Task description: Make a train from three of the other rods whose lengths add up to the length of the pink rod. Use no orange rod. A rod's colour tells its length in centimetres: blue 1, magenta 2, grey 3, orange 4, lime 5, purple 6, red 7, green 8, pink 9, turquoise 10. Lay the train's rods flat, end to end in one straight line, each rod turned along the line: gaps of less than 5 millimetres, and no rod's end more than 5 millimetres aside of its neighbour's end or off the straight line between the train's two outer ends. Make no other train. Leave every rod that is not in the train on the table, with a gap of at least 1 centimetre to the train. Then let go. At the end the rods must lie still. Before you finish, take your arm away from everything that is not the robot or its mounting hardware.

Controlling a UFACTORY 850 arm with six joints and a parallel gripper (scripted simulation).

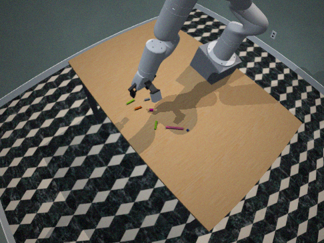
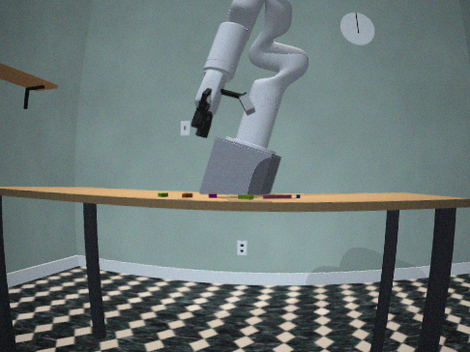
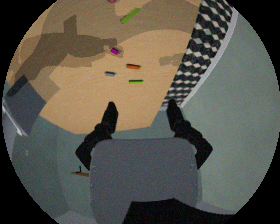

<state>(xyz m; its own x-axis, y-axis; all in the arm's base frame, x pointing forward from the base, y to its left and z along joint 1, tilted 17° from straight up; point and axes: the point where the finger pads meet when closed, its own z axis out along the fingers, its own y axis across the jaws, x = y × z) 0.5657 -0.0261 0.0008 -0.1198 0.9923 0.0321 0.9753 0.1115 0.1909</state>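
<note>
Pink rod (image 1: 175, 127) (image 2: 278, 196) (image 3: 111, 1) lies near the blue rod (image 1: 187, 130) (image 2: 298, 196). Gripper (image 1: 133, 93) (image 2: 202, 131) (image 3: 141, 106) wide, empty, above table. Likely approach stage: align over 1 lime rod (image 1: 130, 101) (image 2: 162, 194) (image 3: 136, 81) or grey rod (image 1: 147, 99) (image 3: 110, 74), descend. Probable train: 5+3+1.

rods (image 1: 175, 127) (image 2: 277, 196) (image 3: 133, 66) on tbl (image 1: 213, 169) (image 2: 145, 201) (image 3: 75, 105), arm base (image 1: 207, 70) (image 2: 224, 168) (image 3: 29, 112) bhnd

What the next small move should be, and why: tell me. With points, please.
I'd ease the open gripper (image 1: 133, 95) (image 2: 200, 132) (image 3: 141, 106) down toward the lime rod (image 1: 130, 101) (image 2: 162, 194) (image 3: 136, 81) beyond the orange rod (image 1: 138, 108) (image 2: 187, 195) (image 3: 133, 66). It hovers above the table (image 1: 217, 169) (image 2: 363, 204) (image 3: 85, 112), and lime, grey (image 1: 147, 99) (image 3: 110, 74) and blue (image 1: 187, 130) (image 2: 298, 196) likely make the train, but lie apart.
</note>
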